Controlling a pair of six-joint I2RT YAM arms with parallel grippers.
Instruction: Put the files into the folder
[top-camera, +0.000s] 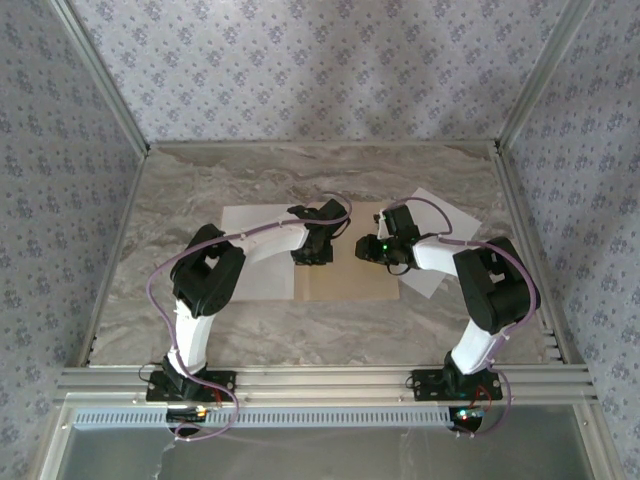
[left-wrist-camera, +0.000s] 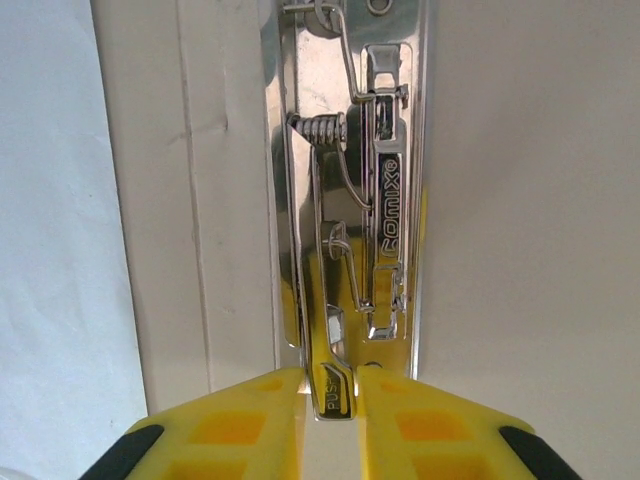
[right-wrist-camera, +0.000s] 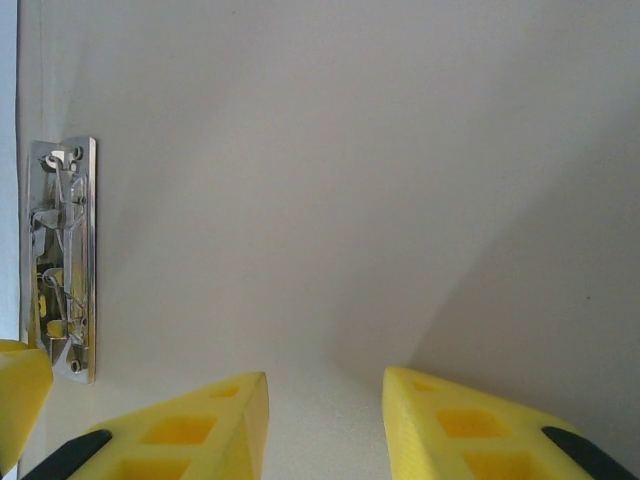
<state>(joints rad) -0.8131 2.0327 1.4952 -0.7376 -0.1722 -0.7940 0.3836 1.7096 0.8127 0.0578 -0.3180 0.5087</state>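
Observation:
The tan folder (top-camera: 345, 280) lies open at the table's middle, its metal clip (left-wrist-camera: 350, 200) running beside the centre crease. One white file (top-camera: 255, 250) lies over the left side, its edge showing again in the left wrist view (left-wrist-camera: 50, 250). The other file (top-camera: 445, 220) lies at the right, partly under my right arm. My left gripper (left-wrist-camera: 335, 395) is part open around the clip's lever marked PUSH (left-wrist-camera: 336, 392), which sits between the yellow fingertips. My right gripper (right-wrist-camera: 325, 400) hovers open over the folder's bare right leaf (right-wrist-camera: 330, 180), with the clip (right-wrist-camera: 62, 260) to its left.
The marble table (top-camera: 200, 330) is walled in by patterned panels at the back and sides. An aluminium rail (top-camera: 320, 382) runs along the near edge by the arm bases. The two grippers (top-camera: 312, 256) (top-camera: 370, 250) are close together over the folder.

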